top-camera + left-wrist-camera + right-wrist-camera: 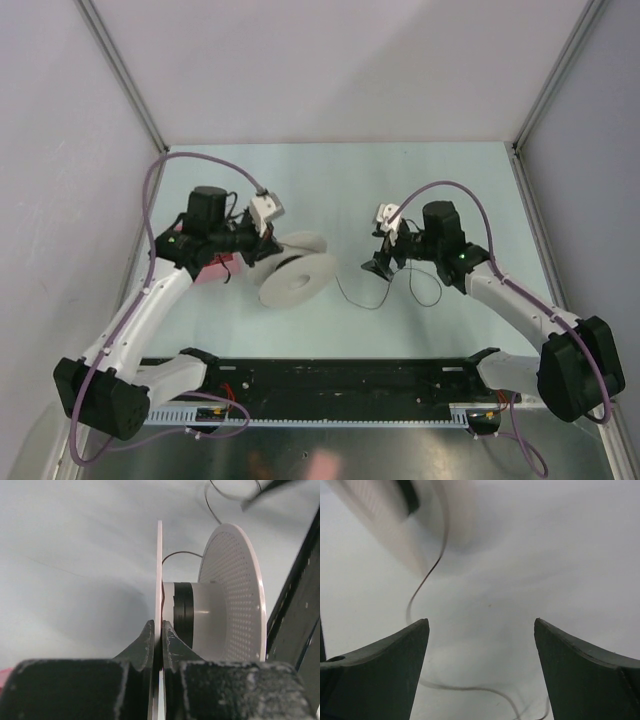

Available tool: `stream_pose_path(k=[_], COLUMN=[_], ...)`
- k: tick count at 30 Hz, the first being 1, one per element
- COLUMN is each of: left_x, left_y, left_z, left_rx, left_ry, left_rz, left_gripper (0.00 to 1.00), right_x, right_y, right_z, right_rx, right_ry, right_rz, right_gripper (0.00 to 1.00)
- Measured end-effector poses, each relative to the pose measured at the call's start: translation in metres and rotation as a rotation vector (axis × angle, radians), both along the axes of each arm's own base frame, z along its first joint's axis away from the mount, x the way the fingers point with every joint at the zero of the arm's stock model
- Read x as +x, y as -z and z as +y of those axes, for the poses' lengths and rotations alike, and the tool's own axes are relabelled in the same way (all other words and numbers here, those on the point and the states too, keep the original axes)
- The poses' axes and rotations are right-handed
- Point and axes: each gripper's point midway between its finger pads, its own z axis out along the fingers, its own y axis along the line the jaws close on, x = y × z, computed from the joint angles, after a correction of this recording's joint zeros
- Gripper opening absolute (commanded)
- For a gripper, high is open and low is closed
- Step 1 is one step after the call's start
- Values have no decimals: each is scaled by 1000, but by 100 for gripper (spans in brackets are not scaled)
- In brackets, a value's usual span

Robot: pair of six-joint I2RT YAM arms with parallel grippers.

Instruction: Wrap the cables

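Left gripper [161, 630] clamps one flange of the pale grey round plastic spool [230, 595]. Right gripper [481, 625] stands wide open above the hair-thin dark cable [427, 575], trailing at the spool's 3 o'clock.

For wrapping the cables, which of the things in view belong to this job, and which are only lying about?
Belongs to the job:
cable, loose on the table
spool, clamped at its flange by the left gripper
right gripper, open over the cable

Lying about:
pink object, partly hidden under the left arm
black rail along the near edge
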Motion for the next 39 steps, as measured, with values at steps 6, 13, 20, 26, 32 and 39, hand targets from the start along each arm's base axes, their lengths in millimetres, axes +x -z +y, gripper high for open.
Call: stream_pose_path(k=[6, 13, 20, 26, 32, 39], left_x=[-32, -43, -45, -42, -38, -34], left_y=[57, 54, 53, 55, 56, 57], left_z=[-11, -35, -41, -44, -45, -45], left_rx=[101, 111, 116, 114, 117, 132], left_ry=[224, 409, 467, 481, 484, 486], left_rz=[-23, -180, -229, -242, -251, -257], left_gripper=[0, 0, 0, 0, 0, 8], right_x=[22, 11, -18, -29, -40, -39], right_y=[-52, -62, -36, -18, -11, -6], right_z=[3, 28, 65, 83, 101, 107], right_rx=[68, 88, 65, 52, 50, 45], right_ry=[-4, -93, -234, -296, -354, -360], right_rz=[-108, -95, -27, 15, 24, 13], right_gripper=[94, 89, 73, 57, 31, 0])
